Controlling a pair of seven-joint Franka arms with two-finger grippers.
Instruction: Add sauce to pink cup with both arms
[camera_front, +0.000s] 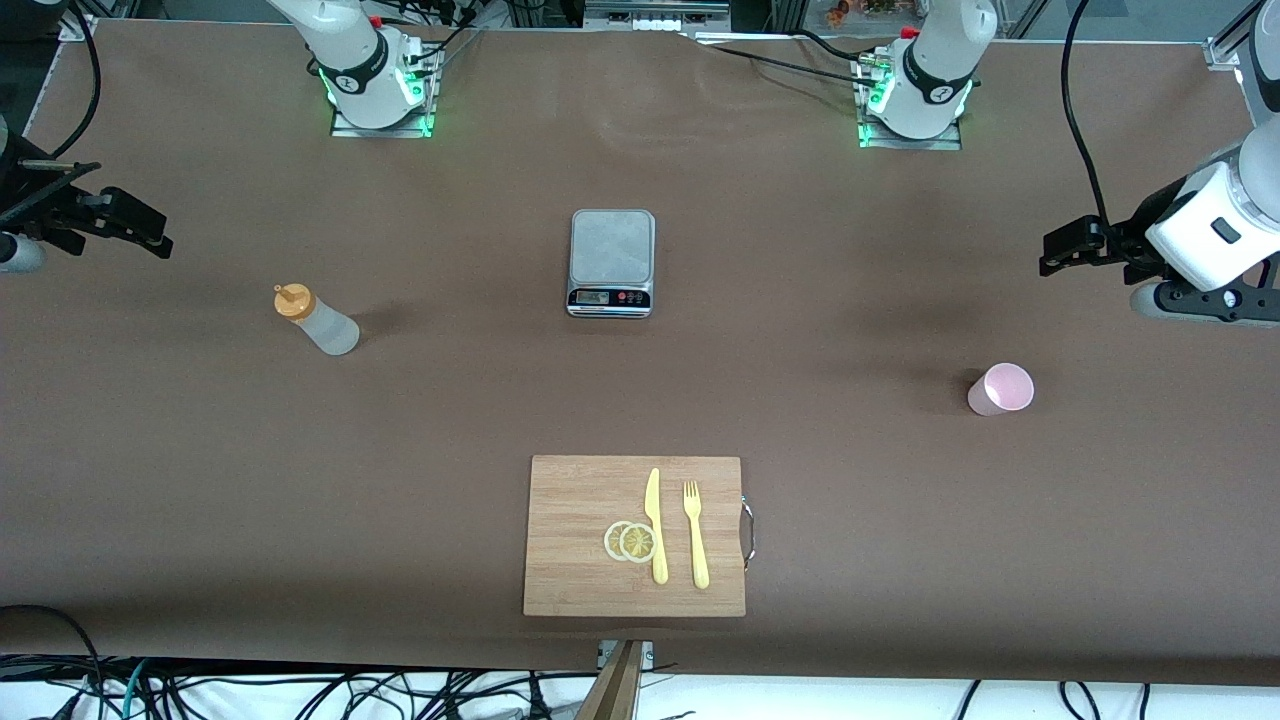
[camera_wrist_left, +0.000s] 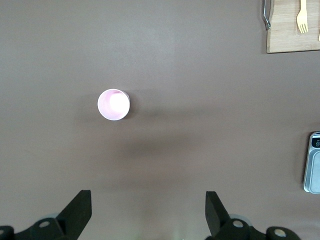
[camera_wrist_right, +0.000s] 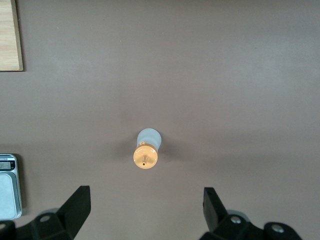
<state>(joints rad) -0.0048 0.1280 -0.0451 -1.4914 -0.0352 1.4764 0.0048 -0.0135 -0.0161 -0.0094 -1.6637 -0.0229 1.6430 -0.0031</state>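
Nearest on the bench (camera_front: 200, 480) lies a cutting board (camera_front: 580, 560). Farther, the pink cup (camera_front: 1000, 389) stands upright toward the left arm's end, the sauce bottle (camera_front: 316, 320) toward the right arm's end. Both end effectors, left (camera_wrist_left: 148, 212) and right (camera_wrist_right: 146, 210), hang over the bench, wide open and empty.

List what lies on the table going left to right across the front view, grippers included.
Right gripper → sauce bottle → scale → pink cup → left gripper. The cutting board overlaps the scale's span, so it is omitted.
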